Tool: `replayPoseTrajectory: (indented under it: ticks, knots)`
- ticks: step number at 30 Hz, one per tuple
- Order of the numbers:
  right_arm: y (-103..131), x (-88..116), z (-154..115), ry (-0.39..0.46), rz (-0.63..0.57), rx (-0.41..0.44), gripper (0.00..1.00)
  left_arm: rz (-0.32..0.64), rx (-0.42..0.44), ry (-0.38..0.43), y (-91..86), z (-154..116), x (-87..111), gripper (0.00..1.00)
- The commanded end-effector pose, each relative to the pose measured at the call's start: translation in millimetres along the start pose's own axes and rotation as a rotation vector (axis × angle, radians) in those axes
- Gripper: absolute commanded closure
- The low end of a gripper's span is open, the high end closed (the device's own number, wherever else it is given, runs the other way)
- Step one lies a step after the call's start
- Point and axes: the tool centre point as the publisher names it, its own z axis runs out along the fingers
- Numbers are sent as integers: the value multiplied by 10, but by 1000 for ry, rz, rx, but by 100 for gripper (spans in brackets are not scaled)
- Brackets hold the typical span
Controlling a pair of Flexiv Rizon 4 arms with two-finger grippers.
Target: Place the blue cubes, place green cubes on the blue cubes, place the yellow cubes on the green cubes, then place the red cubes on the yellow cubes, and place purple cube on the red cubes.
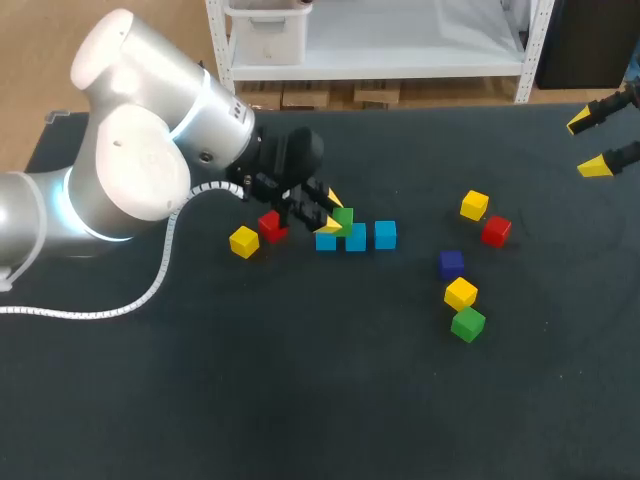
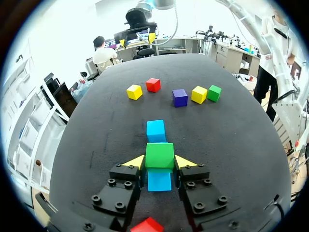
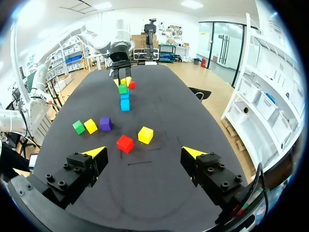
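Table (image 1: 300, 380) bears three blue cubes (image 1: 385, 234), two green cubes (image 1: 467, 324).

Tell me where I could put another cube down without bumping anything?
The widest bare patch is the table's near side, in front of the blue cubes and the loose green cube. There is also room between the right red cube and the right gripper. It is crowded around the left gripper, which grips a green cube on the blue row.
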Motion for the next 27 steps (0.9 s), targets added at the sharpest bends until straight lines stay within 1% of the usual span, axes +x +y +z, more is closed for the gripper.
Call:
replayPoseTrajectory:
  ticks: [1,15,16,18,19,21,27]
  knots:
    - [-1,0,3,-1,-1,1,0,-2,5,-2,18,10,13,100]
    - [-1,0,3,-1,-1,1,0,-4,14,-6,34,36,25,100]
    - [-1,0,3,-1,-1,1,0,-4,14,-6,36,36,26,98]
    - [-1,0,3,-1,-1,1,0,-4,15,-5,39,36,29,90]
    - [-1,0,3,-1,-1,1,0,-4,14,-5,40,35,30,89]
    - [-1,0,3,-1,-1,1,0,-4,13,-5,40,32,31,92]
    - [-1,0,3,-1,-1,1,0,-8,12,-4,32,24,44,87]
